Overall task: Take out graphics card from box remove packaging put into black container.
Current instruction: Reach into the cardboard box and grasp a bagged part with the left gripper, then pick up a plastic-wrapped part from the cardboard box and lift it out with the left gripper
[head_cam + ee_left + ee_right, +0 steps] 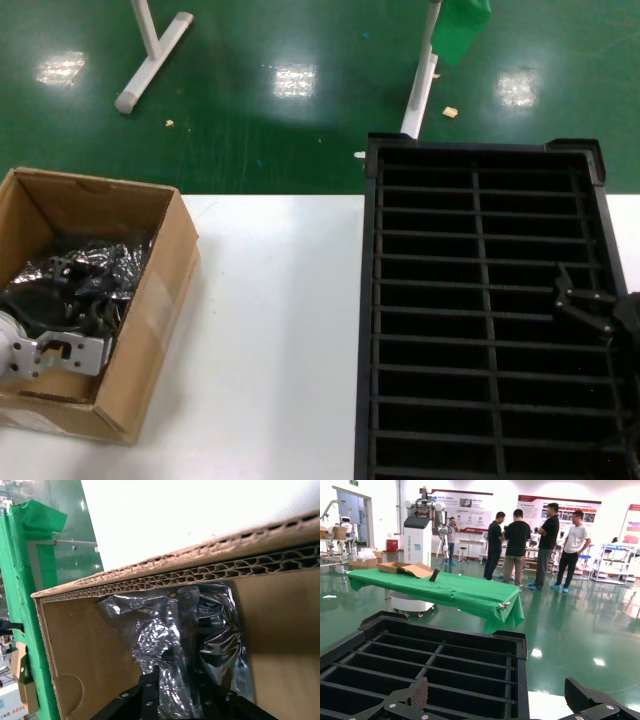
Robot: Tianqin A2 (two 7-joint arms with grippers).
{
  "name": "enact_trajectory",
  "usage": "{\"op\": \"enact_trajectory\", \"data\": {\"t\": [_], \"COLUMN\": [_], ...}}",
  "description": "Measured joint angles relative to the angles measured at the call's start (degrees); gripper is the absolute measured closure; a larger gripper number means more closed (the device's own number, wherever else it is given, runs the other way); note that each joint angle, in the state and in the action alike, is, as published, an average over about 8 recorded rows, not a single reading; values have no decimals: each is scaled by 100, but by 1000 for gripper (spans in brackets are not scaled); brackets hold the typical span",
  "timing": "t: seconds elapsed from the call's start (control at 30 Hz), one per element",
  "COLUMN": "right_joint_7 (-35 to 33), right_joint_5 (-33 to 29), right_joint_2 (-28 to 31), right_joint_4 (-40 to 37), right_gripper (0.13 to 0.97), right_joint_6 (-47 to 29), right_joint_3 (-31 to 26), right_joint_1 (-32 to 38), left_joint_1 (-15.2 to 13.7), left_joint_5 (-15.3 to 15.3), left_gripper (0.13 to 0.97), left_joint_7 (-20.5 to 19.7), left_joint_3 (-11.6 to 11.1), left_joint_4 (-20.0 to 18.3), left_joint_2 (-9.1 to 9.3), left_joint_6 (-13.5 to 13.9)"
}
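Note:
The brown cardboard box [150,300] stands open at the table's left. Crinkly silver-grey packaging [100,265] lies inside it. My left gripper [88,312] reaches down into the box. In the left wrist view my left gripper [175,682] is closing its black fingers [149,690] around a fold of the packaging [160,640]. A dark shape shows through the plastic; the graphics card itself is hidden. The black container [480,200] fills the right side. My right gripper [563,290] hovers over its right column, open and empty, and also shows in the right wrist view [497,695].
White table surface [280,330] lies between the box and the tray. Beyond the table's far edge is green floor with white stand legs [150,55]. In the right wrist view a green-covered table [445,592] and several people [520,545] stand far off.

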Motion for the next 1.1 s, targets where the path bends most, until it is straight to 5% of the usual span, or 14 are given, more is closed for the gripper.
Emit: {"op": "enact_trajectory", "data": {"t": [0.43,0.7,0.87,1.1], "right_joint_7": [0,0,0,0], "right_joint_5": [0,0,0,0], "right_joint_2": [0,0,0,0], "right_joint_4": [0,0,0,0], "right_gripper": [129,129,129,129], "right_joint_6": [0,0,0,0], "right_joint_3": [0,0,0,0], "right_joint_1": [0,0,0,0], "left_joint_1": [44,215,253,289], "left_joint_5": [-331,-748,-1390,-2733], "left_gripper": [906,952,954,955], "left_joint_7": [133,201,506,1318], "left_joint_3": [28,-44,-3,-62], "left_joint_4": [74,-136,-195,-172], "left_joint_2": [-143,-441,-723,-1079], "left_joint_6": [-115,-188,-358,-375]}}
